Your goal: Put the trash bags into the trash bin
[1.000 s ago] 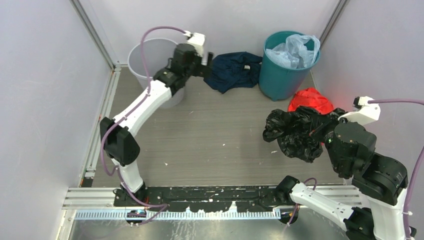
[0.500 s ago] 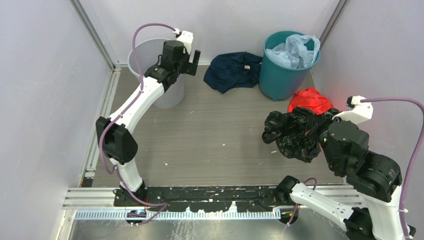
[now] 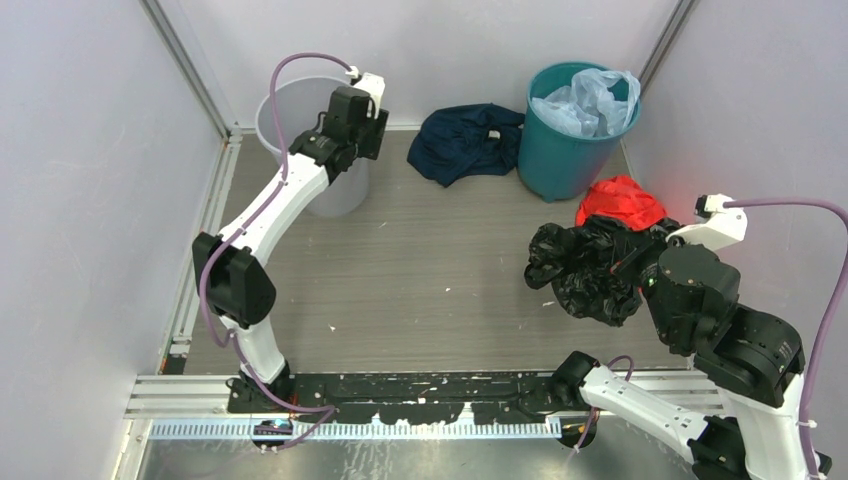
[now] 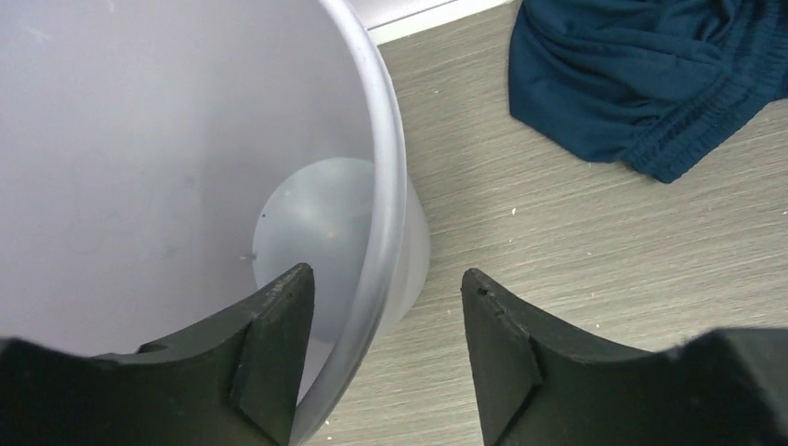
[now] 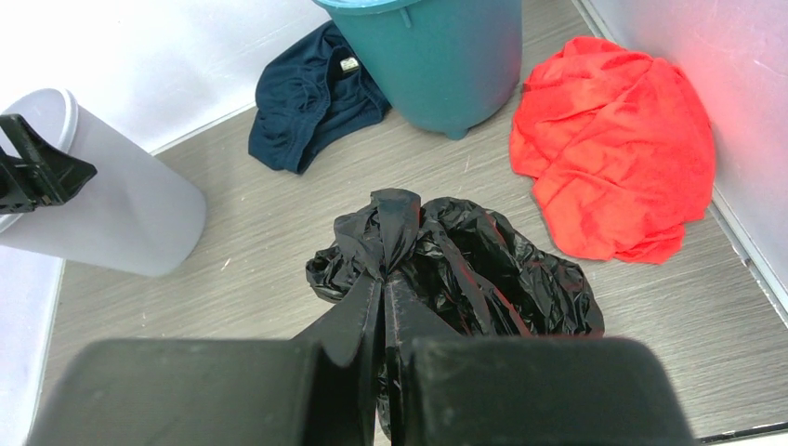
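Bench (image 3: 430,270): grey wood-grain surface, walled on three sides, with both arms mounted at the near edge.

Trash bin (image 3: 310,105): light grey, upright in the far left corner. The left wrist view shows its bottom with nothing on it.

Teal bin (image 3: 560,160): upright in the far right corner, with a pale blue bag (image 3: 590,100) bunched in its mouth.

Trash bag (image 3: 585,275): black and crumpled, at the right side of the bench, well apart from the trash bin. It is clear of the near edge of the red cloth (image 3: 620,205). Whether it rests on the bench or hangs just clear of it cannot be settled from these views.

Navy garment (image 3: 465,140): lying flat between the two bins, beside the teal one.

Right tool (image 5: 384,279): clenched on the gathered neck of the trash bag, fingers pressed together with plastic pinched between them.

Left tool (image 4: 386,279): released, jaws apart and straddling the trash bin's rim. One finger is inside the bin, the other outside, with a visible gap to the wall.
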